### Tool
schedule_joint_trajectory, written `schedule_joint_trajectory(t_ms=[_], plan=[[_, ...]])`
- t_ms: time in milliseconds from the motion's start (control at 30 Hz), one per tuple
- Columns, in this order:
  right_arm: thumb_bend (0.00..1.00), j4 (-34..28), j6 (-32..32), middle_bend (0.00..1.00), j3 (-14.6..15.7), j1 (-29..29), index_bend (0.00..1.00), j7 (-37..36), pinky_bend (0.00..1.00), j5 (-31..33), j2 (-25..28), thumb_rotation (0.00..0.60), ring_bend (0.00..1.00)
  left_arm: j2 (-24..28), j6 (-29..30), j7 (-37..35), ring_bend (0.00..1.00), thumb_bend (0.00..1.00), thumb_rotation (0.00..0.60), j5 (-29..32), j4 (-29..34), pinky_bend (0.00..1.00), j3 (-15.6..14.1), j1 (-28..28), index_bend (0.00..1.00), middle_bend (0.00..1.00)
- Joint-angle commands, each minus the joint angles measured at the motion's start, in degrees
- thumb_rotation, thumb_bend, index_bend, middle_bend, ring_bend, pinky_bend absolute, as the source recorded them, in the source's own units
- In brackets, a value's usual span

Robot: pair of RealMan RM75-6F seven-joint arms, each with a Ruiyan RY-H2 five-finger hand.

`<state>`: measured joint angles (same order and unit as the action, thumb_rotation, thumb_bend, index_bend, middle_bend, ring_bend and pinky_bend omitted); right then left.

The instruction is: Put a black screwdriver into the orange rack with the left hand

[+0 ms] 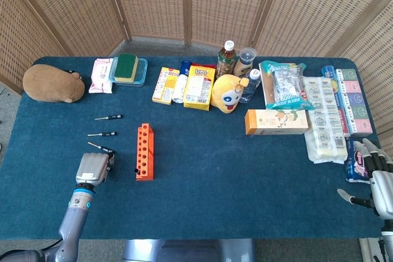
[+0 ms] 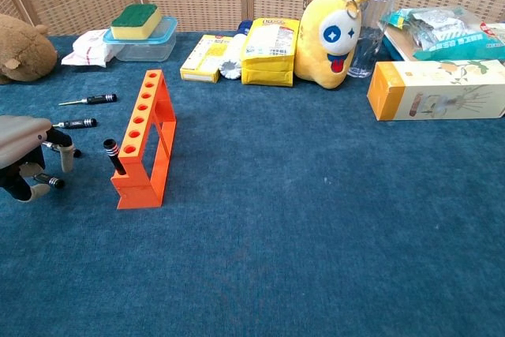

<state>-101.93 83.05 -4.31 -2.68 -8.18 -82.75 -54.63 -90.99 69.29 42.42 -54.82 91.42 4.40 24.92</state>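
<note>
The orange rack [image 1: 145, 151] [image 2: 146, 136] stands left of the table's middle, and one black screwdriver [image 2: 114, 155] leans in its nearest hole. Four more black screwdrivers lie to its left: one [image 1: 108, 117] [image 2: 88, 100] farthest back, one [image 1: 102, 134] [image 2: 72, 124] in the middle, two [image 1: 100, 147] closer. My left hand [image 1: 93, 169] [image 2: 28, 151] is low over the cloth, left of the rack, its fingers [image 2: 66, 157] pointing down on either side of a nearer screwdriver [image 2: 51, 181] and holding nothing. My right hand [image 1: 374, 176] hovers with spread fingers at the table's right edge.
A brown plush [image 1: 53, 83] lies at the back left, beside a tissue pack [image 1: 102, 67] and a sponge on a box [image 1: 127, 69]. Snack boxes [image 1: 198, 86], a yellow plush [image 1: 228, 93], bottles [image 1: 226, 57] and an orange carton [image 1: 276, 121] fill the back. Packages [image 1: 334, 111] crowd the right.
</note>
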Motion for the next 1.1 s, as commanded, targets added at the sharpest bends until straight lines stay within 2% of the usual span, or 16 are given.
schedule_joint_trajectory(t_ms=[33, 567, 800, 1100], plan=[[0.0, -0.01, 0.14, 0.01, -0.02, 0.06, 0.0, -0.12, 0.0, -0.02, 0.06, 0.6, 0.07, -0.36, 0.38, 0.64, 0.98, 0.36, 0.6, 0.32, -0.15, 1.0, -0.02, 0.21, 0.47, 1.0], [0.0, 0.12, 0.27, 0.01, -0.07, 0.18, 0.0, -0.97, 0.0, -0.04, 0.32, 0.6, 0.07, -1.56, 1.43, 2.93, 0.98, 0.37, 0.6, 2.04, -0.2, 1.0, -0.35, 0.89, 0.49, 1.0], [0.0, 0.01, -0.11, 0.01, 0.14, 0.11, 0.0, -1.93, 0.0, -0.36, 0.56, 0.6, 0.07, -1.7, 1.61, 3.09, 0.98, 0.37, 0.6, 2.32, -0.18, 1.0, -0.49, 1.07, 0.56, 1.0], [0.0, 0.09, -0.29, 0.01, 0.27, 0.04, 0.0, -2.54, 0.0, -0.64, 0.75, 0.6, 0.07, -1.48, 1.91, 3.0, 0.98, 0.38, 0.6, 2.74, 0.36, 1.0, -0.62, 1.12, 0.58, 1.0]])
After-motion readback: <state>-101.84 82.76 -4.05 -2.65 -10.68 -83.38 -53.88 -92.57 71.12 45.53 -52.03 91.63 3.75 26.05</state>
